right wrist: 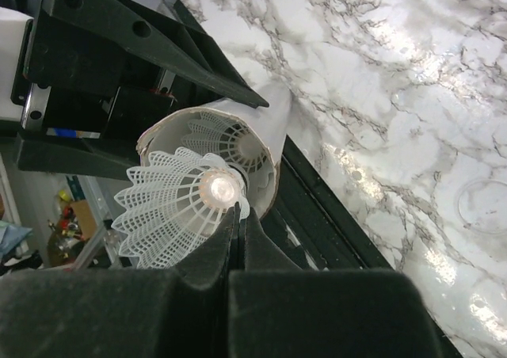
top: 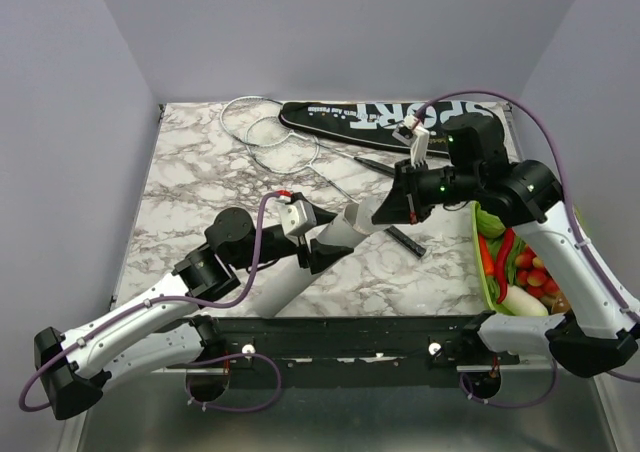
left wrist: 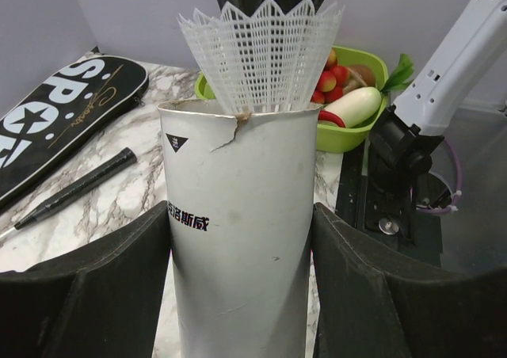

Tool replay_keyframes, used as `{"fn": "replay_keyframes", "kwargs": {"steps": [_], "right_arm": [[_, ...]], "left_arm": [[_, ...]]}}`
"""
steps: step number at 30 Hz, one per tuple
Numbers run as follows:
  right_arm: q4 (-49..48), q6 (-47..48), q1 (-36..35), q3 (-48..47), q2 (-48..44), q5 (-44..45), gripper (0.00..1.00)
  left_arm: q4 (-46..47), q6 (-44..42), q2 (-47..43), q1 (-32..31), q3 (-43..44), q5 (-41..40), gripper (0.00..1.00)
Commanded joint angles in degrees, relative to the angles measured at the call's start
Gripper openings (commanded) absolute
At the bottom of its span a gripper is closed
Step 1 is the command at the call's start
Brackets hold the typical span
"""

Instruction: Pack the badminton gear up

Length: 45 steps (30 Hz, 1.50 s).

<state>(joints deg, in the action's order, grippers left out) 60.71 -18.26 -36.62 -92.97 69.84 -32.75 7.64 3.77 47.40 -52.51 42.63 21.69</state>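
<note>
As my wide-spread left jaws clamp the white cardboard tube (left wrist: 238, 215), my right jaws, shut on the white plastic shuttlecock (right wrist: 170, 207), should push it deeper.

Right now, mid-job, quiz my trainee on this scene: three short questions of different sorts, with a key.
1. True or false: the left gripper holds the tube.
2. The right gripper's shut tips meet which thing? A racket; B shuttlecock; C bowl.
3. Fill in: the bag reads ___.
Key: 1 true; 2 B; 3 SPORT.
</note>
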Motion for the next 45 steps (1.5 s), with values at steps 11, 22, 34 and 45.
{"fn": "replay_keyframes", "kwargs": {"steps": [11, 22, 34, 45], "right_arm": [[2.83, 0.33, -4.24, -4.85, 8.9, 2.25, 0.01], [6.09, 3.85, -8.46, -3.1, 12.33, 2.96, 0.01], [11.45, 4.73, -8.64, -16.36, 15.14, 9.81, 0.49], [9.36, -2.03, -8.29, -23.32, 17.69, 34.75, 0.64]], "left_arm": [[4.93, 1.33, 0.68, 0.04, -0.27, -0.16, 0.0], [3.87, -1.13, 1.21, 0.04, 0.43, -4.2, 0.0], [-0.16, -2.89, -0.9, -0.05, -0.53, -8.06, 0.0], [-10.87, -9.47, -6.26, 0.13, -3.61, -23.69, 0.0]]}}
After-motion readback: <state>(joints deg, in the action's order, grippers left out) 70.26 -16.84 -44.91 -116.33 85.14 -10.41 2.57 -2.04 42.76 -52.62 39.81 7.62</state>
